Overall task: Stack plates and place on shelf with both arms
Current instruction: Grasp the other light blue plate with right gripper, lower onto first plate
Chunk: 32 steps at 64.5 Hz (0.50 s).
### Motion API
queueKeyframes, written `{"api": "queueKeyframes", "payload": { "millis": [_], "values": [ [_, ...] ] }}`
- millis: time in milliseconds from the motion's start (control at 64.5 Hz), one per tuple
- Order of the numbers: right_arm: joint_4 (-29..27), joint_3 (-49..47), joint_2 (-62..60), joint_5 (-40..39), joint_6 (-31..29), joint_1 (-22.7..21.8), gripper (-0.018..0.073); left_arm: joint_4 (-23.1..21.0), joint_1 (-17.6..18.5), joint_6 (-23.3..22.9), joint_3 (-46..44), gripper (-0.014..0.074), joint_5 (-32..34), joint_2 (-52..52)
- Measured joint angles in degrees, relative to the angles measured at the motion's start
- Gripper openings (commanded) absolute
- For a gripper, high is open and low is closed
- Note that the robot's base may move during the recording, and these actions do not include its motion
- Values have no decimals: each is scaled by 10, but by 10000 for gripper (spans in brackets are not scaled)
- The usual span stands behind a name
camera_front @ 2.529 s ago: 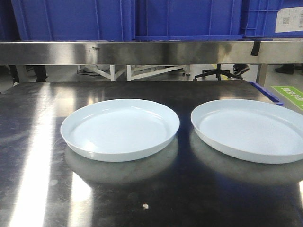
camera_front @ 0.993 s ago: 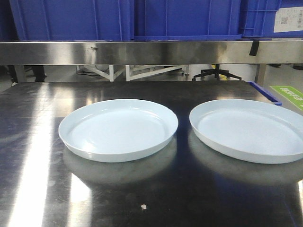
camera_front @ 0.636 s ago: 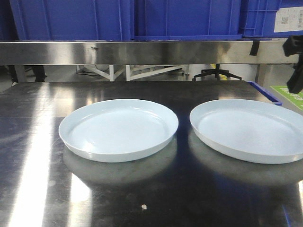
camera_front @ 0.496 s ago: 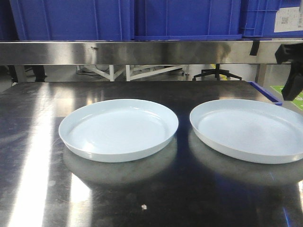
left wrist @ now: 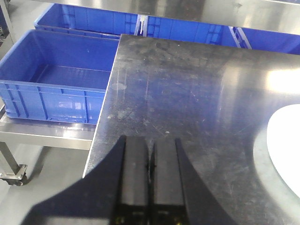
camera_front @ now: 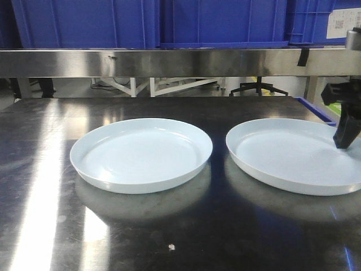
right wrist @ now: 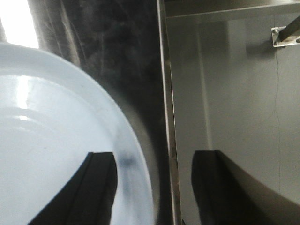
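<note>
Slip risk: right gripper spread, jaws straddling outer rim of right plate; glossy rim may skid, tabletop edge just beyond it. Left gripper pressed together, well apart from right plate; left plate just beside it.

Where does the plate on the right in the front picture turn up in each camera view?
Front view: the right plate lies right of centre on the steel tabletop, with the right gripper at its right rim.
Left wrist view: not in it; the white arc at the right edge is probably the left plate.
Right wrist view: it fills the lower left, its rim between the open fingers.
Shared landmark: the steel tabletop, in all three.
</note>
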<state>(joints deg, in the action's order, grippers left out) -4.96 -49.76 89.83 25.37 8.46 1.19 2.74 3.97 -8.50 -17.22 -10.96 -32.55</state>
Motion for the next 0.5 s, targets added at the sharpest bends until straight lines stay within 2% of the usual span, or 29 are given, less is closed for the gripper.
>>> {"api": "queueKeyframes", "payload": {
  "millis": [47, 124, 155, 171, 233, 326, 496],
  "values": [
    [0, 0, 6, 0, 0, 0, 335, 0, 0, 0, 0, 88, 0, 0],
    [-1, -1, 8, -4, 0, 0, 146, 0, 0, 0, 0, 88, 0, 0],
    [-1, -2, 8, -4, 0, 1, 43, 0, 0, 0, 0, 88, 0, 0],
    [-1, -2, 8, -5, 0, 1, 28, 0, 0, 0, 0, 88, 0, 0],
    [2, -7, 8, -4, 0, 1, 76, 0, 0, 0, 0, 88, 0, 0],
    [18, -18, 4, -1, 0, 1, 46, 0, 0, 0, 0, 88, 0, 0],
    [43, -50, -27, 15, 0, 1, 48, 0, 0, 0, 0, 88, 0, 0]
  ]
}}
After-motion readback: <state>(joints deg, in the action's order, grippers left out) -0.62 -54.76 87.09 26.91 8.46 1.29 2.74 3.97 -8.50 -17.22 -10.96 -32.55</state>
